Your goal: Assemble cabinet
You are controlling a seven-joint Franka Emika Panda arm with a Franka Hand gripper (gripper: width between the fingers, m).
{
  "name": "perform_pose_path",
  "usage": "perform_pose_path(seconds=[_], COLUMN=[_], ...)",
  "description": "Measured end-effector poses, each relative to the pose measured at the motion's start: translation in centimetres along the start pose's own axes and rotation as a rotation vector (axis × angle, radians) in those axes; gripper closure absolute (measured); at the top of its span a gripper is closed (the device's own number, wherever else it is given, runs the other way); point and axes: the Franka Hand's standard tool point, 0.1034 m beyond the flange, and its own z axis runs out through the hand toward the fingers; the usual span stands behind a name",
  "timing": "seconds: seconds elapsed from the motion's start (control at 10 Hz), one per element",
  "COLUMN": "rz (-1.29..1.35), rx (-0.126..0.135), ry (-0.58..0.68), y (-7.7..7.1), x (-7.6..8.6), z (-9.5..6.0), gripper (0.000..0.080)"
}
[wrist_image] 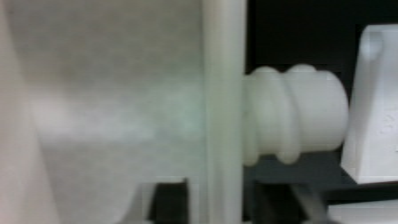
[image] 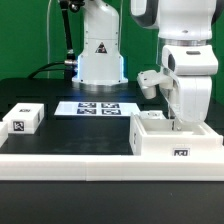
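Note:
The cabinet (image: 175, 142) is an open white box with a tag on its front. It stands at the exterior view's right, against the front rail. My gripper (image: 178, 122) reaches down into it from above. In the wrist view a thin white wall of the cabinet (wrist_image: 221, 90) runs straight between my two dark fingertips (wrist_image: 167, 203), which sit close on either side of it. My gripper (wrist_image: 222, 206) is opening around that wall. A white ribbed knob (wrist_image: 295, 110) sticks out from one side of the wall.
A small loose white tagged block (image: 25, 119) lies at the exterior view's left. The marker board (image: 98, 108) lies flat at the middle back, before the robot base (image: 100, 60). A long white rail (image: 80, 160) runs along the table's front edge.

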Motion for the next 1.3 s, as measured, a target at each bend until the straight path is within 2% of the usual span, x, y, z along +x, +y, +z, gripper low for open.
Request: perform_pose_path(seconds=[0.1, 0.3, 0.4, 0.5, 0.8, 1.1, 1.3], rz=[0.0, 0.002, 0.002, 0.003, 0.003, -0.005, 0.007], rx=[0.0, 0.0, 0.0, 0.0, -0.001, -0.015, -0.028], ry=[0.0, 0.0, 0.0, 0.0, -0.001, -0.01, -0.014], y=[0.0, 0.0, 0.0, 0.0, 0.0, -1.0, -2.4], x=[0.0, -0.1, -0.1, -0.1, -0.2, -0.1, 0.6], z=[0.0, 0.0, 0.0, 0.0, -0.1, -2.4, -3.9], gripper=[0.0496, 0.0136, 0.0136, 0.0025, 0.0002, 0.0002, 0.0002])
